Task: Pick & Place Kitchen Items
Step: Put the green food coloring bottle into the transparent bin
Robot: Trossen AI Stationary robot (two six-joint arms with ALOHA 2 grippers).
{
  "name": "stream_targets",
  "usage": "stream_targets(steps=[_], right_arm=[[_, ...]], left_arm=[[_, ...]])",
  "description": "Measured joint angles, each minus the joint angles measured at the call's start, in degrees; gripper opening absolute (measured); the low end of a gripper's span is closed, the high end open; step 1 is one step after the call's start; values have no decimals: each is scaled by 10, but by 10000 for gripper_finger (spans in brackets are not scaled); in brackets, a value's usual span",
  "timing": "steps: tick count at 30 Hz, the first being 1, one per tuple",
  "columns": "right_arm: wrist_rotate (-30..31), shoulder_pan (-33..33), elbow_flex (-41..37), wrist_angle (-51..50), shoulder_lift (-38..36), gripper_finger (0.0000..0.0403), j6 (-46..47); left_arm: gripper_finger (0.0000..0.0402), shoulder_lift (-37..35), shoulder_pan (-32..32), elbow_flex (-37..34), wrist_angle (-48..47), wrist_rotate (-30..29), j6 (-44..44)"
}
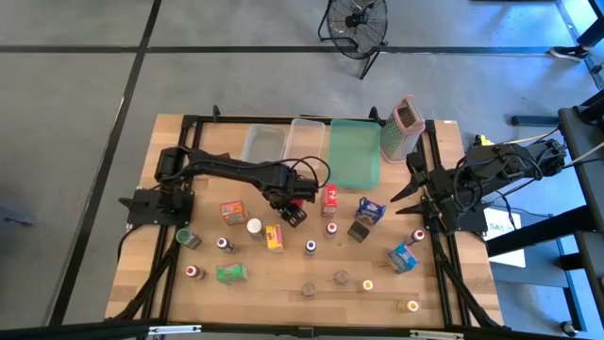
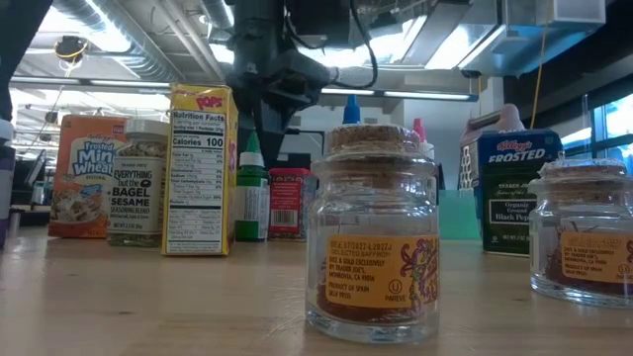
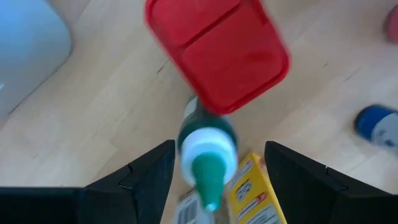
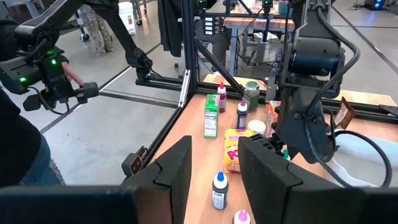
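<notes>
The left claw (image 3: 211,180) hangs open around the little green-tipped bottle (image 3: 205,152) mid-desk and holds nothing, so it should drop straight down, then squeeze gently.

Green-tip bottle (image 3: 205,163) btwn open left pincer (image 3: 212,180) fingers; red box (image 3: 217,51), yellow box (image 3: 252,196) crowding.

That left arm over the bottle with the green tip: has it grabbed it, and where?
Nothing is held. The left gripper stands open above the green-tipped bottle, one finger on each side, not touching it. The right gripper, off at the table's edge, holds nothing either.
</notes>
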Motion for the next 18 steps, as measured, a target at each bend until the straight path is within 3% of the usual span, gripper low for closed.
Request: stream_targets(steps=[12,18], right_arm=[[0,0,0,-2,0,133,0],[0,0,0,-5,0,133,0]], left_arm=[[243,2,3,0,1,20,0],[225,2,5,-4,-2,20,4]])
